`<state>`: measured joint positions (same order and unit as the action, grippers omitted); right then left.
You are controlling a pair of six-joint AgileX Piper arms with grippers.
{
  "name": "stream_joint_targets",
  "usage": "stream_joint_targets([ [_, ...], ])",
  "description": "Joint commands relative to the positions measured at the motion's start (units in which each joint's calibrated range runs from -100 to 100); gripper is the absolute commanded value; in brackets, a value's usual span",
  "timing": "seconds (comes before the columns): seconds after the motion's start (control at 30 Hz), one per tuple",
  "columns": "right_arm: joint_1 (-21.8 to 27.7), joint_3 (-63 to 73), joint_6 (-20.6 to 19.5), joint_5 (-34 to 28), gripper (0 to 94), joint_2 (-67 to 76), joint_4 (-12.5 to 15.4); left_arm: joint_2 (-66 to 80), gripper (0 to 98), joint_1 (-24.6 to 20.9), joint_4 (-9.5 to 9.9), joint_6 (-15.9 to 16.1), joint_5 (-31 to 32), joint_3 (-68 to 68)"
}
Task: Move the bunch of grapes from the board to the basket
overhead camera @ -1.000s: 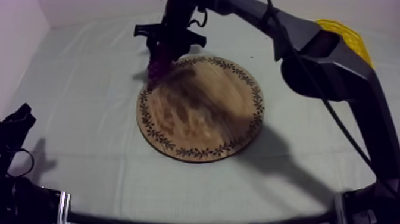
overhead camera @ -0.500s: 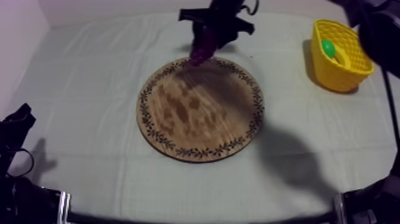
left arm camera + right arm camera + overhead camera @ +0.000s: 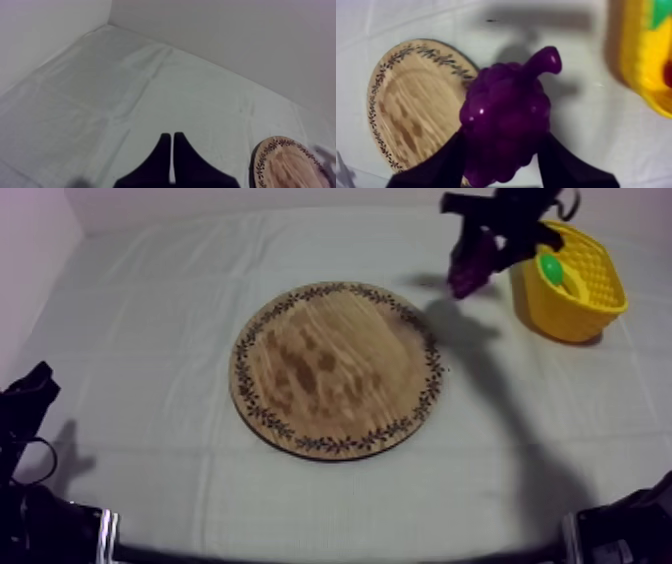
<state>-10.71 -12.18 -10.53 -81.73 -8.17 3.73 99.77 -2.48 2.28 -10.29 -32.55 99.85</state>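
My right gripper (image 3: 478, 260) is shut on the purple bunch of grapes (image 3: 470, 268) and holds it in the air between the wooden board (image 3: 335, 368) and the yellow basket (image 3: 570, 283), just left of the basket's rim. From the right wrist, the grapes (image 3: 506, 130) sit between my two black fingers (image 3: 443, 165), above the cloth, with the board (image 3: 411, 100) on one side and the basket (image 3: 641, 60) on the other. The board carries nothing. My left gripper (image 3: 172, 142) is shut on nothing and rests low over the cloth near the table's left edge.
A green fruit (image 3: 550, 268) and something red (image 3: 667, 75) lie inside the basket. The grey-white cloth (image 3: 150, 338) spreads bare around the board. A wall runs along the table's far side.
My right arm has carried the grapes off the board's far left rim, rightward across its back edge, to a spot beside the basket. The left arm has not moved.
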Motion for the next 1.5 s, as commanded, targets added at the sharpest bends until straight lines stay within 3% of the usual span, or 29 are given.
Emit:
stream_joint_targets([
  [0.0,3.4,-0.7,0.5,-0.8,29.6,4.3,-0.2,0.0,0.0,0.0,-0.01,0.0,0.0,0.0],
  [0.3,14.8,1.4,3.9,-3.6,30.1,7.6,-0.7,0.0,0.0,0.0,-0.01,0.0,0.0,0.0],
  [0.53,20.5,3.7,5.0,-3.1,30.6,4.2,-1.6,0.0,0.0,0.0,-0.01,0.0,0.0,0.0],
  [0.73,21.8,6.7,4.9,-2.2,35.0,-0.8,-2.3,0.0,0.0,0.0,-0.01,0.0,0.0,0.0],
  [0.97,22.3,9.9,4.8,-1.1,64.7,-6.2,-2.6,0.0,0.0,0.0,-0.01,0.0,0.0,0.0],
  [1.07,22.5,11.4,5.0,-1.7,72.9,-7.6,-2.8,0.0,0.0,0.0,-0.01,0.0,0.0,0.0],
  [1.23,22.9,13.1,5.8,-3.5,76.4,-7.0,-2.7,0.0,0.0,0.0,-0.01,0.0,0.0,0.0],
  [1.47,23.0,12.1,7.5,-4.4,72.0,0.4,-2.3,0.0,0.0,0.0,-0.01,0.0,0.0,0.0],
])
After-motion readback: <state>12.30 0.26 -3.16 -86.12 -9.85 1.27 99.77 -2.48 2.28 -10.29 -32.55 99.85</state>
